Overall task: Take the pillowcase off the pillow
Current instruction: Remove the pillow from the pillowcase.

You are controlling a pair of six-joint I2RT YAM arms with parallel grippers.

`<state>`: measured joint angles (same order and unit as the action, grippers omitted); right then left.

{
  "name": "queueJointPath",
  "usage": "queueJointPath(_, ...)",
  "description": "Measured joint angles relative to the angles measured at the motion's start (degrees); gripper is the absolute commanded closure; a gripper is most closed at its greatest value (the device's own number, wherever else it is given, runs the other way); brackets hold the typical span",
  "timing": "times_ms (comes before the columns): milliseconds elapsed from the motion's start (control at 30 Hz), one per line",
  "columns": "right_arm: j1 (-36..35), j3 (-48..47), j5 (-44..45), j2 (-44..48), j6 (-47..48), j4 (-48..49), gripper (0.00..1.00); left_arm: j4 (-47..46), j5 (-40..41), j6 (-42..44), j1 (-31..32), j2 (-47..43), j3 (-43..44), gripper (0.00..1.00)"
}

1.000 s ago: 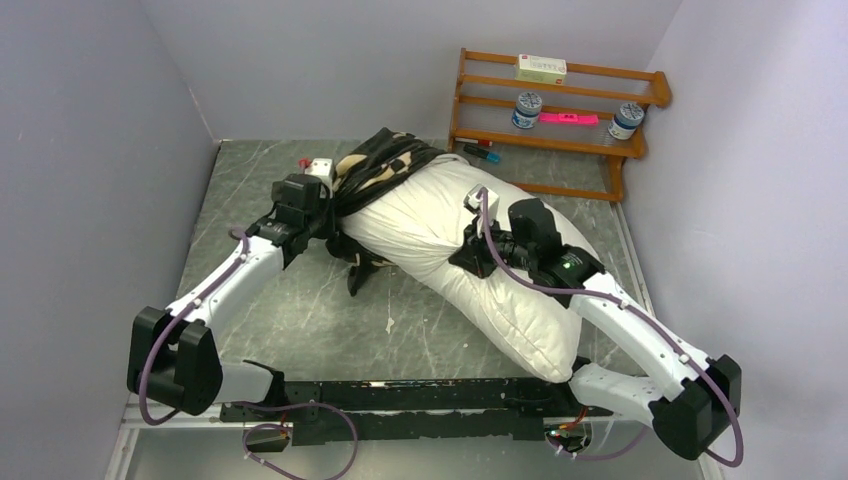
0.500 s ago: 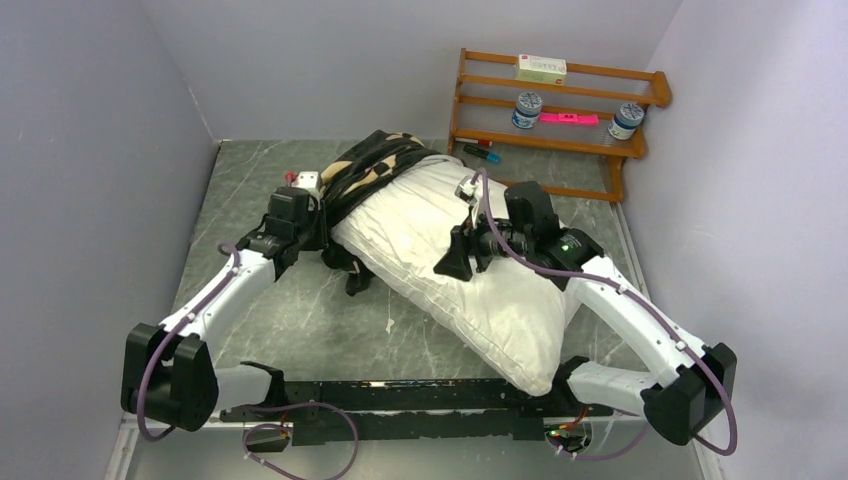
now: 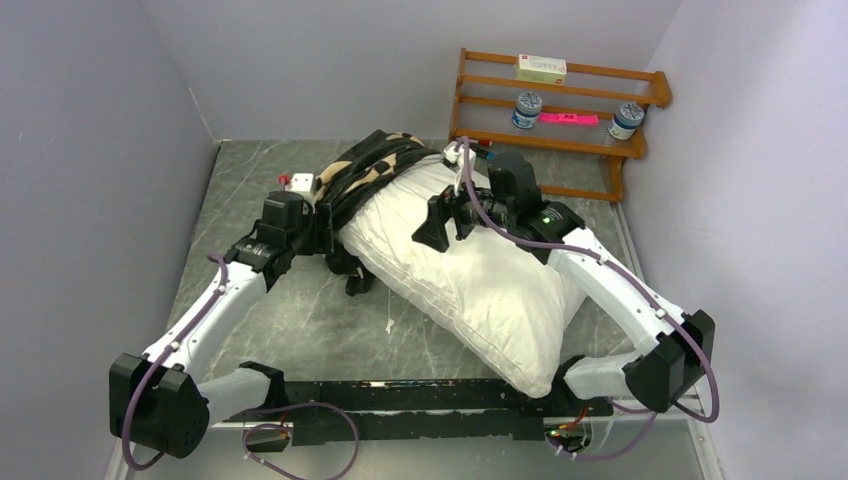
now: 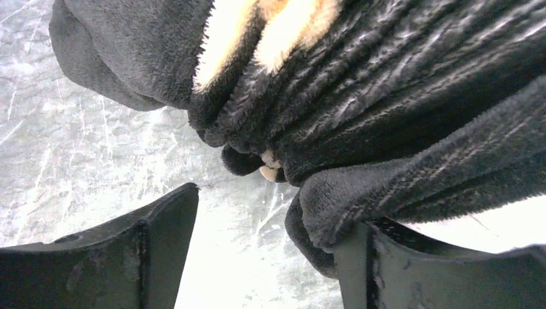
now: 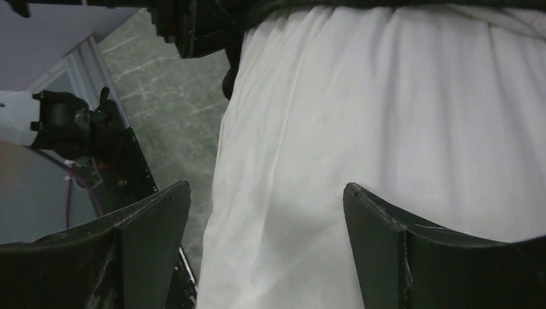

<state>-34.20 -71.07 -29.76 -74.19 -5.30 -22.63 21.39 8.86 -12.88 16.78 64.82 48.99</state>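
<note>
1. The left end effector (image 4: 273, 212) is spread wide and grips nothing; a fold of the pillowcase (image 4: 386, 96) only drapes onto one finger (image 4: 412, 264)
2. The right end effector (image 5: 265, 188) is also spread wide and empty, hovering close over the pillow (image 5: 386, 96) and pointing toward the left arm
3. The pillowcase is bunched around the pillow's far-left end, directly ahead of the left end effector, so the left arm is the nearer one
4. The pillow's long axis runs diagonally over the tabletop (image 3: 290, 320), from the covered far-left end to the bare near-right corner
5. Judged from this, the cover must slide off far-left along that axis
6. The left arm reaches forward low; the right arm bends across the pillow
</note>
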Motion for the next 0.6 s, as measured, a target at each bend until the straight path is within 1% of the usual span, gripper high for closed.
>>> queueJointPath(133,-2.1,-3.1,4.9,-2.9,2.6,0.0,0.02,3.1,-0.1,0.0,1.1,-0.9,2.2,0.12)
queueJointPath(233,-3.4,-5.8,8.5,-6.0,4.7,0.3,0.01,5.2,-1.1,0.1,1.9,-1.7,5.2,0.09)
queueJointPath(367,-4.6,-6.9,12.1,-10.0,6.9,1.8,0.03,7.5,-3.3,0.2,2.2,-2.2,9.8,0.08)
queueJointPath(433,-5.2,-6.9,13.9,-12.0,7.8,2.2,0.11,8.0,-4.5,0.3,2.2,-2.4,11.7,0.08)
queueJointPath(500,-5.6,-6.8,15.0,-13.8,8.4,3.2,0.22,8.2,-5.6,0.5,2.2,-2.6,12.6,0.07)
queueJointPath(600,-6.1,-4.5,15.0,-14.6,8.8,5.9,0.49,8.4,-7.4,1.1,2.2,-2.7,12.7,0.05)
